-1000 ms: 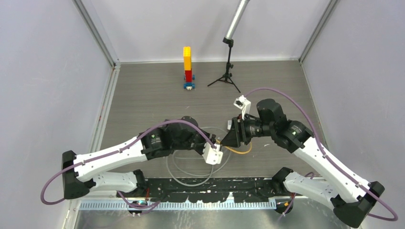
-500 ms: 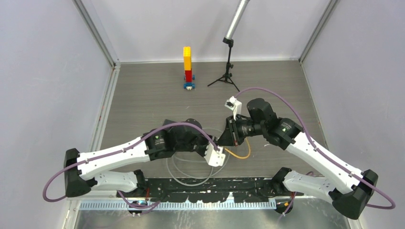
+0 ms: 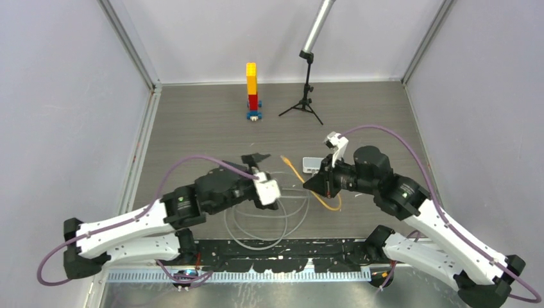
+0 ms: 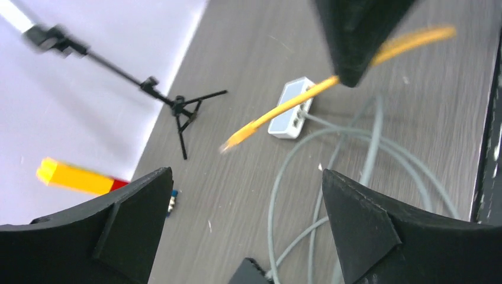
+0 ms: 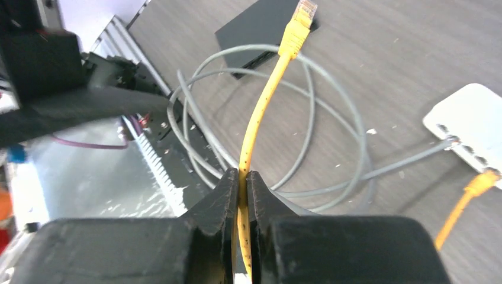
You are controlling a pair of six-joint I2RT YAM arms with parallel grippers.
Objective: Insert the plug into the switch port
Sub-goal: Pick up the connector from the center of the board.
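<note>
The yellow cable (image 5: 260, 112) ends in a free plug (image 5: 299, 21) that hangs above the table. My right gripper (image 5: 243, 177) is shut on the cable a short way behind the plug. The plug (image 3: 283, 158) points left, away from the white switch box (image 3: 312, 164). The box (image 5: 473, 124) lies flat, its ports (image 4: 302, 112) along one side. The cable's other end (image 5: 482, 180) sits in that side. My left gripper (image 4: 247, 174) is open and holds nothing. It stands back from the plug (image 4: 237, 139), left of it in the top view (image 3: 256, 160).
A coiled grey cable (image 3: 256, 221) runs from the box across the table's front. A flat black box (image 5: 266, 29) lies by the coil. A small tripod (image 3: 301, 106) and a yellow-red brick tower (image 3: 252, 90) stand at the back.
My left gripper has opened and pulled back to the left. My right gripper has shut on the yellow cable and now holds it alone.
</note>
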